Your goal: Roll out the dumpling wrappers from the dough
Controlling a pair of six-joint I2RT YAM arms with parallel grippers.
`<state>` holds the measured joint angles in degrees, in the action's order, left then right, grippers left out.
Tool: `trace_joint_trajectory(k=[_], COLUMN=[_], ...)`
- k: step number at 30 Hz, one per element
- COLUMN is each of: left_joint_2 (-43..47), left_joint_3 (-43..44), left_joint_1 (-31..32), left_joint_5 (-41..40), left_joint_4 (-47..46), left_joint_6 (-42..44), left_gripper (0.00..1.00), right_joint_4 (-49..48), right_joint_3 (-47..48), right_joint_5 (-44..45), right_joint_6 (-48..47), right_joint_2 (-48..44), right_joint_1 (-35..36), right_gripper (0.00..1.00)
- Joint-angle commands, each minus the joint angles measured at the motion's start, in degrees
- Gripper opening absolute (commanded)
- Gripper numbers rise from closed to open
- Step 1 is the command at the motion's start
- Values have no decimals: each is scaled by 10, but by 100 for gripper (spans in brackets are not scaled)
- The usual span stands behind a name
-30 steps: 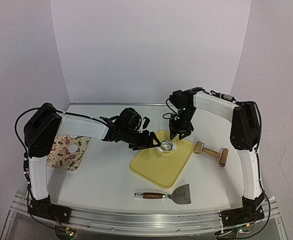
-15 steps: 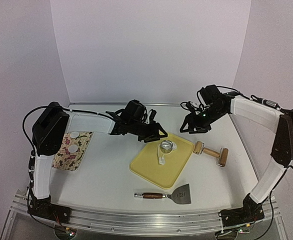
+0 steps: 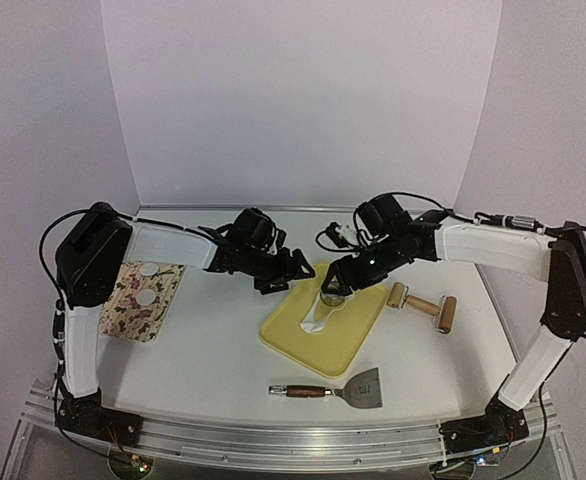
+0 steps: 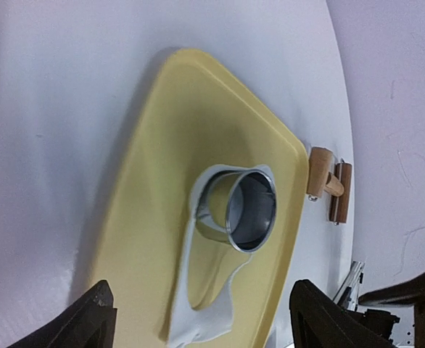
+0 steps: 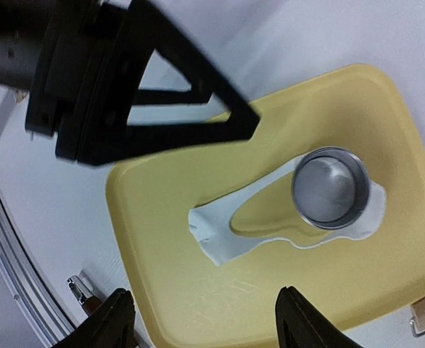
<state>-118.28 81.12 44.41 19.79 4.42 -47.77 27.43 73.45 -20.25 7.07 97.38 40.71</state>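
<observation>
Two dumpling wrappers (image 3: 150,268) (image 3: 145,296), small white discs, lie on the floral mat (image 3: 133,315) at the left. A yellow board (image 3: 335,340) holds the metal ring cutter (image 3: 333,297) and a thin leftover strip of dough (image 3: 313,320). My left gripper (image 3: 291,270) is open and empty, just off the board's far-left edge. My right gripper (image 3: 335,283) is open and empty, hovering over the ring. In the left wrist view the ring (image 4: 238,207) stands on the dough (image 4: 198,322) ahead of the open gripper (image 4: 212,326). In the right wrist view the ring (image 5: 331,187) and dough (image 5: 220,233) lie above the open gripper (image 5: 205,326).
A wooden rolling pin (image 3: 423,305) lies right of the board and also shows in the left wrist view (image 4: 328,185). A scraper with a wooden handle (image 3: 335,390) lies near the front. The left gripper (image 5: 125,80) fills the upper left of the right wrist view.
A second wrapper has come into view on the floral mat. My right arm swung out right, then back over the ring. My left gripper has returned to the board's edge. The dough strip looks longer.
</observation>
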Motion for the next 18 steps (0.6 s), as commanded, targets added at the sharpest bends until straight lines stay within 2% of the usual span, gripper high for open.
trace_joint_trajectory(k=[1, 6, 18], left_joint_2=[74, 109, 154], left_joint_3=[-29, -69, -111], left_joint_1=[-24, -39, -49], left_joint_5=[-49, -75, -105], left_joint_4=[19, 31, 52], left_joint_6=[12, 13, 20], left_gripper=[86, 92, 97], right_joint_4=[-11, -7, 34], right_joint_3=[19, 59, 134], right_joint_5=[30, 47, 98], right_joint_6=[-37, -84, -136], right_joint_2=[49, 114, 229], right_joint_1=[49, 75, 94], right_gripper=[66, 66, 63])
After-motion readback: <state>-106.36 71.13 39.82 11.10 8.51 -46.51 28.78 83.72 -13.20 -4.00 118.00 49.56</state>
